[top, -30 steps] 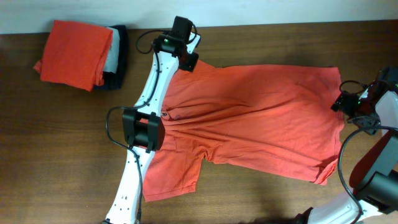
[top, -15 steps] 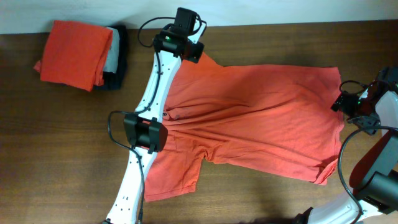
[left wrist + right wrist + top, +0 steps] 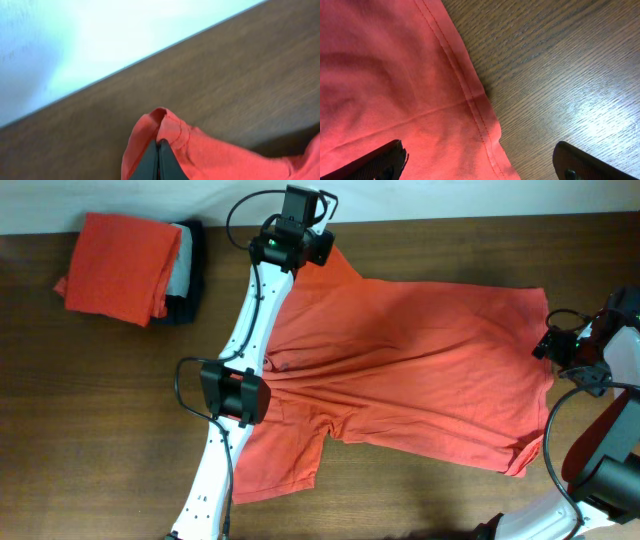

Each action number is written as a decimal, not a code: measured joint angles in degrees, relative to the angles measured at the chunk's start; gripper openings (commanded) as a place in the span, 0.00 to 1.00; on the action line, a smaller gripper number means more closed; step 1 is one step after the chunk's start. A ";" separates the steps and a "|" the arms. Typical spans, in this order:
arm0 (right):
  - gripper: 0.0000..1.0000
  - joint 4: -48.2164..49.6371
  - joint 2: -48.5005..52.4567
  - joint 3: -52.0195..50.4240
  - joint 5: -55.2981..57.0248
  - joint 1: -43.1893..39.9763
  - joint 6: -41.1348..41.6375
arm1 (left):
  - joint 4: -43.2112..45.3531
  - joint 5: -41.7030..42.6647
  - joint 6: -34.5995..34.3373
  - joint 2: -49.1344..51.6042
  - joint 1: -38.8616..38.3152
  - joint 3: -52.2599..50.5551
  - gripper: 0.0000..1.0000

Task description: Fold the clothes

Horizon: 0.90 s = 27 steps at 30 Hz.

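Left wrist is showing left gripper (image 3: 159, 161) clamping the limp, light T-shirt (image 3: 205, 152) by a stitched hem, likely its best hold; right gripper (image 3: 482, 159) is gaping, another hem between jaws.

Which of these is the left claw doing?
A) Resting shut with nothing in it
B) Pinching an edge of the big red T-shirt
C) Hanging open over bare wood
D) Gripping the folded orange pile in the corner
B: the left wrist view shows the left claw shut on a hemmed fold of the red T-shirt.
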 measured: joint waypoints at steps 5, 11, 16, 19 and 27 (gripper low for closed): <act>0.99 0.00 0.00 0.00 0.02 0.00 0.04 | 4.00 1.55 -0.02 1.97 -0.20 -0.07 0.01; 0.99 0.00 0.00 0.00 0.00 0.00 -0.02 | 6.78 2.12 -0.02 5.86 -0.20 -0.66 0.01; 0.99 0.00 0.00 0.00 0.00 0.00 0.00 | 9.70 3.21 0.02 7.13 -0.20 -0.74 0.96; 0.99 0.00 0.00 0.00 0.00 0.00 -0.02 | 9.90 4.48 0.00 7.13 -0.17 -0.61 0.99; 0.99 0.00 0.00 0.00 0.00 0.00 0.02 | -7.87 -0.96 0.00 3.54 1.25 -0.20 0.99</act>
